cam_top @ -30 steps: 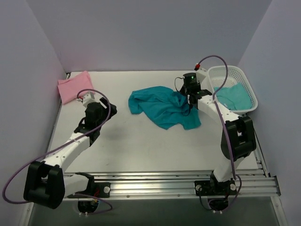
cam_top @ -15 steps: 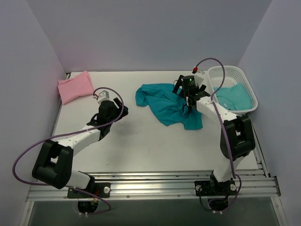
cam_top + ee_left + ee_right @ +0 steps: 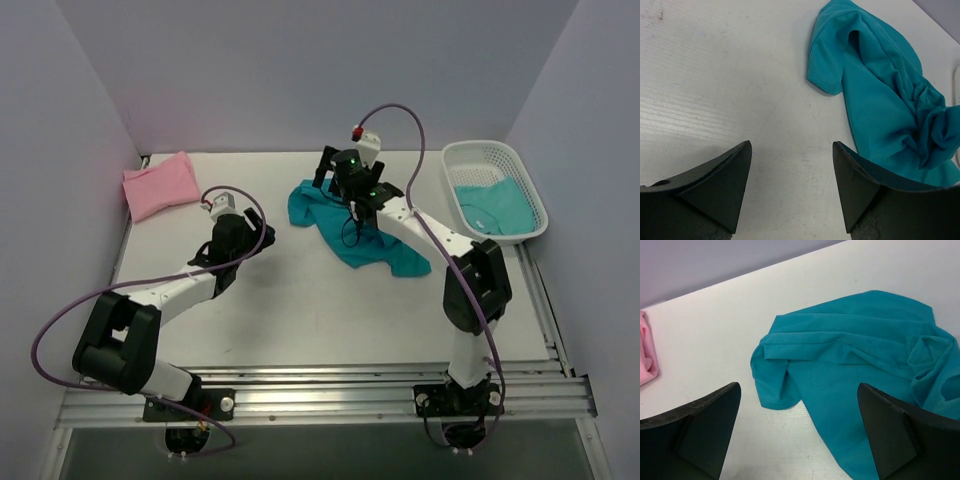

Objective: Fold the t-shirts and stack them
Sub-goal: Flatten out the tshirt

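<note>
A crumpled teal t-shirt (image 3: 352, 228) lies on the white table near the middle, toward the back. My right gripper (image 3: 330, 178) hovers over its back left part, open and holding nothing. In the right wrist view the teal t-shirt (image 3: 855, 355) spreads beyond the wide-apart right gripper (image 3: 799, 390). My left gripper (image 3: 264, 236) is open just left of the shirt. In the left wrist view the left gripper (image 3: 791, 150) has bare table between its fingers, with the teal t-shirt (image 3: 875, 90) ahead to the right. A folded pink t-shirt (image 3: 158, 183) lies at the back left corner.
A white mesh basket (image 3: 490, 148) stands at the back right with another teal t-shirt (image 3: 492, 205) inside. Purple walls close in the table on three sides. The pink t-shirt (image 3: 646, 355) shows at the left edge of the right wrist view.
My right gripper has opened, let go of the teal t-shirt and moved left over it. The shirt has shifted slightly right. My left arm has swung in toward the shirt.
</note>
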Action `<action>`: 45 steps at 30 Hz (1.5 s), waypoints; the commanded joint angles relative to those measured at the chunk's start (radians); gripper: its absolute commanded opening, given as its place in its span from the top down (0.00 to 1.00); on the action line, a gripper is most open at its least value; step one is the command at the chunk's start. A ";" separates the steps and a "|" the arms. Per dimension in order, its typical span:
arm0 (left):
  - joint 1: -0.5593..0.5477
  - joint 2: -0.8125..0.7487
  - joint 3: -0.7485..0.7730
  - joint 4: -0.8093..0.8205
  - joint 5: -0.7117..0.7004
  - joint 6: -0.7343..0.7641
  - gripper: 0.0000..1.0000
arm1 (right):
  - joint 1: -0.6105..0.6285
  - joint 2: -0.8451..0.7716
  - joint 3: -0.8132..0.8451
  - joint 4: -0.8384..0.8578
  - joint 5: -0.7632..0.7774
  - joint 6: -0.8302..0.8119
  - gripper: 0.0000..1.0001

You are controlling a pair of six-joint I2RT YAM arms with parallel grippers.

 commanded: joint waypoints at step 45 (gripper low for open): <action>0.013 0.018 0.018 0.080 0.029 0.028 0.26 | -0.246 -0.085 -0.336 0.064 -0.001 -0.002 0.04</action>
